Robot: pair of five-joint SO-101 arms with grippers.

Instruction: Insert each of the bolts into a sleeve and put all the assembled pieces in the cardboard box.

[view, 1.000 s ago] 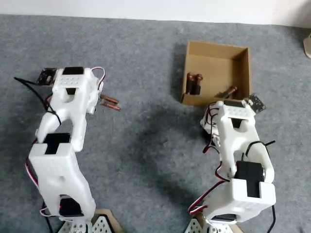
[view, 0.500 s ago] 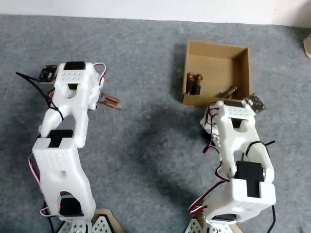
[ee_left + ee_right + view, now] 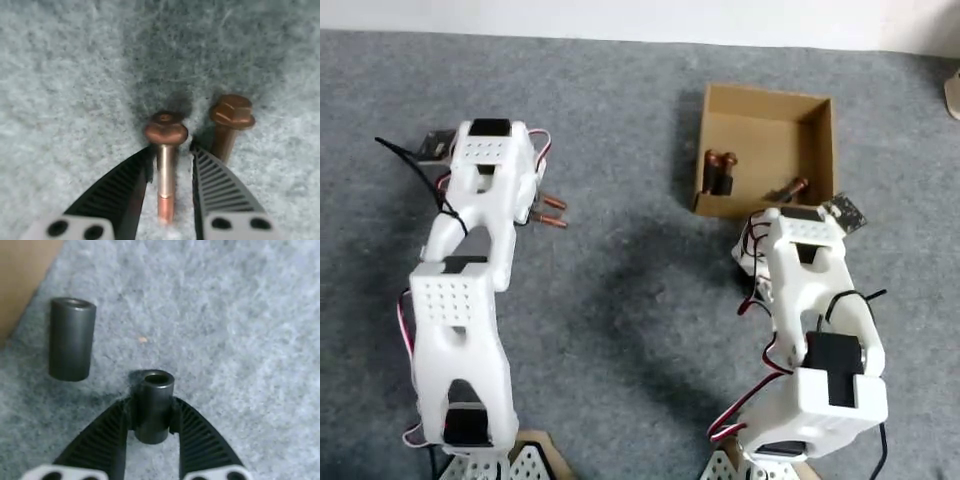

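Two copper bolts (image 3: 548, 210) lie side by side on the grey carpet by my left arm (image 3: 490, 180). My left gripper (image 3: 170, 152) is open, its fingers astride one bolt (image 3: 165, 150), with a gap on one side of the shaft. The second bolt (image 3: 229, 120) lies just outside one finger. My right gripper (image 3: 151, 407) is shut on a black sleeve (image 3: 152, 395) that stands on end. A second black sleeve (image 3: 71, 345) rests apart from it. The cardboard box (image 3: 817, 130) holds three assembled pieces (image 3: 718, 172), and my right arm (image 3: 805, 260) sits just in front of it.
The box's brown wall (image 3: 20, 270) shows close beside the loose sleeve. Bare carpet (image 3: 630, 300) stretches between the two arms. A tan object (image 3: 952, 95) sits at the far right edge.
My left arm has moved a little down and to the right, bringing its wrist over the two bolts. The right arm and the box contents have not moved.
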